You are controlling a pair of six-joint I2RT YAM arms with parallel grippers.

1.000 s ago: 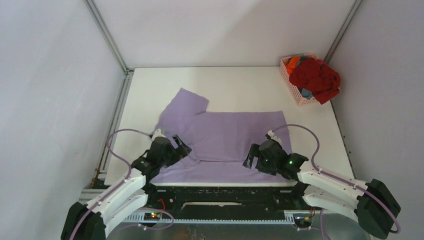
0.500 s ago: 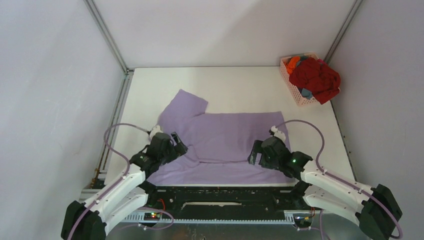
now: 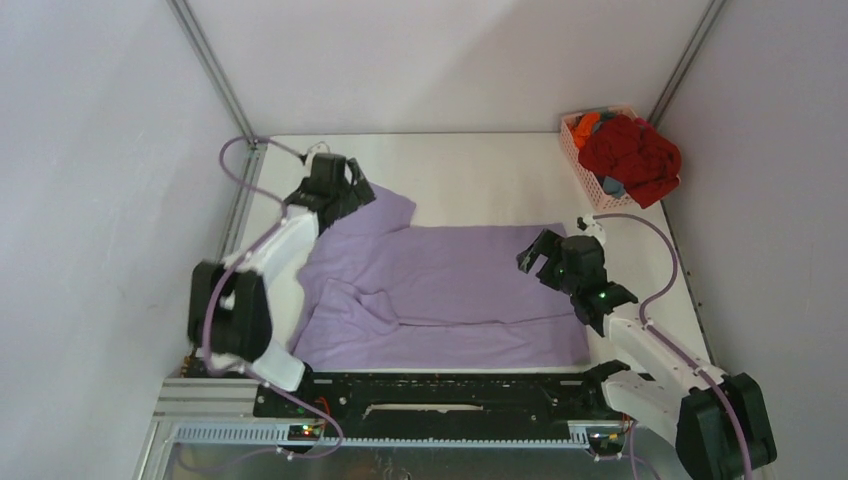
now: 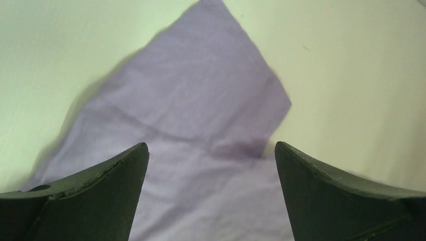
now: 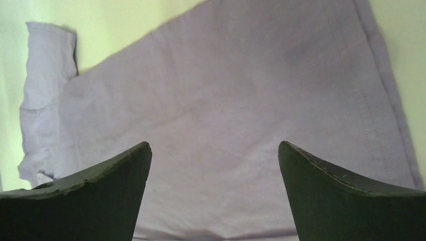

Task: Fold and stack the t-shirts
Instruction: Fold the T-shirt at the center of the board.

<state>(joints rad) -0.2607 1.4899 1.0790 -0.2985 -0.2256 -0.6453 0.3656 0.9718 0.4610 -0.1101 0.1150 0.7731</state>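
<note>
A light lavender t-shirt point(image 3: 450, 285) lies spread on the white table, its near long edge folded up over the body. My left gripper point(image 3: 355, 192) is open and empty above the shirt's far left sleeve point(image 4: 201, 85). My right gripper point(image 3: 535, 258) is open and empty above the shirt's far right corner; its view shows the flat lavender cloth point(image 5: 226, 100) and a sleeve point(image 5: 47, 65) at the left. A dark red t-shirt point(image 3: 632, 152), an orange one point(image 3: 586, 124) and a grey-blue one point(image 3: 612, 186) are heaped in the basket.
The pink lattice basket point(image 3: 588, 178) stands at the table's far right corner, overflowing. Bare white table point(image 3: 480, 170) lies beyond the lavender shirt. Enclosure walls and metal frame posts close in on the left, back and right.
Both grippers have left the shirt's near edge and moved away from me: the left to the far left sleeve, the right to the far right corner. The near edge now lies folded over.
</note>
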